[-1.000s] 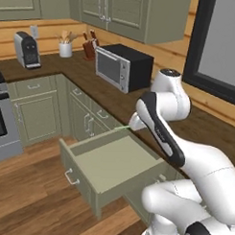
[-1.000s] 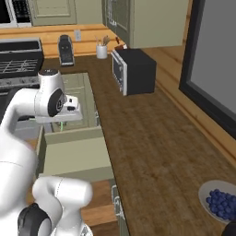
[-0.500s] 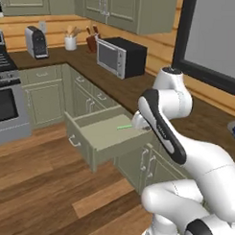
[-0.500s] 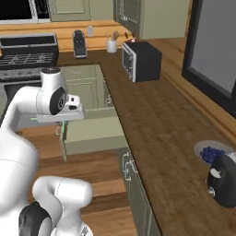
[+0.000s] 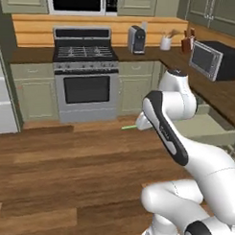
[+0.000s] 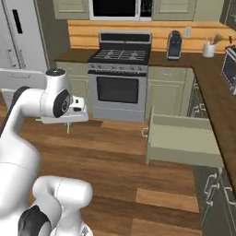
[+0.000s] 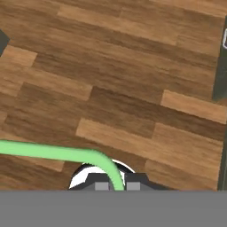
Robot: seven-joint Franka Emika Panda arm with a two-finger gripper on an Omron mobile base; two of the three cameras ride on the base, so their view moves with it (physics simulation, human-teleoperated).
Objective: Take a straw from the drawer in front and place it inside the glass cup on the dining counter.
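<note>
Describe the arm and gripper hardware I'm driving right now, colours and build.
A glossy white arm with rounded, bulbous links and dark grey or black bands at the joints. The gripper has two small dark finger tips with paler grey pads. No cables are visible.

Straw [image 7: 53,153] cut off at left edge; gripper [image 7: 116,181] fingertips mostly hidden.

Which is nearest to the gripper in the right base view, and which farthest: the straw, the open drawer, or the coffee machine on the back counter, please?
1. The straw, at the gripper itself, poking out beside and below it.
2. The drawer, pulled open across the floor to the right.
3. The coffee machine, on the back counter right of the stove.
</note>
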